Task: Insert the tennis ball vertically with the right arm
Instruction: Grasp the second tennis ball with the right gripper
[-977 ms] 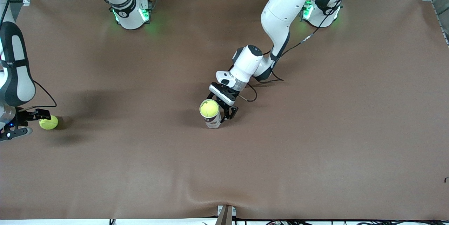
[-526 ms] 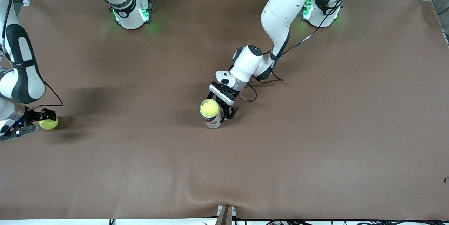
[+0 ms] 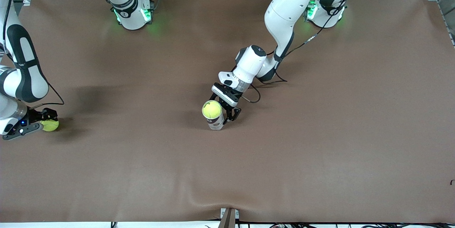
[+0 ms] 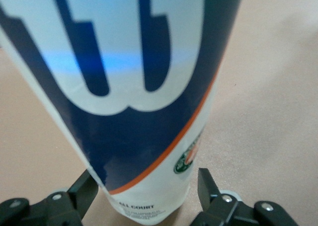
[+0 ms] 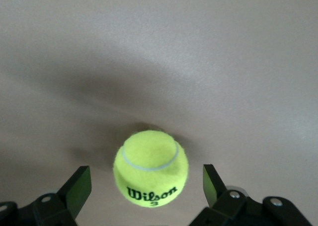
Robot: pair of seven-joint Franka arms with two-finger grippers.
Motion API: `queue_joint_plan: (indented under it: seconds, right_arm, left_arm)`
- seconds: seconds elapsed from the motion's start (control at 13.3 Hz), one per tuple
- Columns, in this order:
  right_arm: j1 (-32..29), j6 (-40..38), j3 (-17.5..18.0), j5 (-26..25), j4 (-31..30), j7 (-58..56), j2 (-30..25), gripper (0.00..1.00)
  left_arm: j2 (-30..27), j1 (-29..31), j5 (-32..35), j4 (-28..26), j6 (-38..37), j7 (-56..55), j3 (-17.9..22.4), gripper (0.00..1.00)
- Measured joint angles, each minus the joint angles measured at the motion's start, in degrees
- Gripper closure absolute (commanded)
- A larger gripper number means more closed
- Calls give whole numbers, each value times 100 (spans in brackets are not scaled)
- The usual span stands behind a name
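Two balls on site: one tennis ball [image 3: 49,125] on the brown table [image 3: 320,149] at the right arm's end; a second ball [image 3: 212,109] seated in the mouth of the upright can [image 3: 215,122] at mid-table
My right gripper [image 5: 141,188]: low over the loose tennis ball, jaws wide apart, one finger [image 5: 78,188] on each side, neither touching the felt
My left gripper [image 3: 227,109]: down beside the can, jaws standing either side of its printed wall; the wrist view shows a gap only at the right-hand finger, so I cannot tell whether they grip or merely bracket it
Handling, judged: ball is light, springy, felt-covered, so grip should be secure; it will roll at a nudge on this flat surface
Where to take hold: across the widest part, fingers level with the middle, so it cannot squirt upward or downward
Next step, judged: lower slightly, then close squarely
Risk: one finger landing first would push the ball away toward the table edge
Can: thin-walled and tall, likely to tip if struck off-centre during insertion
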Motion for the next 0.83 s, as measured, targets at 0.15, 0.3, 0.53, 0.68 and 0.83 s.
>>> queue_joint_plan:
  seconds: [0.15,0.3,0.53,0.68,0.83]
  right_arm:
    - [-67,334,0,-2,-182,-25,2,0]
    - [-114,468,-1,-12,-308,-25,9,0]
    - [-115,817,6,-16,-460,-19,23,0]
    - [-118,978,5,-16,-580,11,46,27]
    - [-142,999,2,-17,-591,13,66,79]
  left_arm:
    - [-1,0,0,0,0,0,0,14]
    - [-3,0,0,0,0,1,0,14]
    - [-6,0,0,0,0,1,0,14]
    - [-6,0,0,0,0,1,0,14]
    - [-6,0,0,0,0,1,0,14]
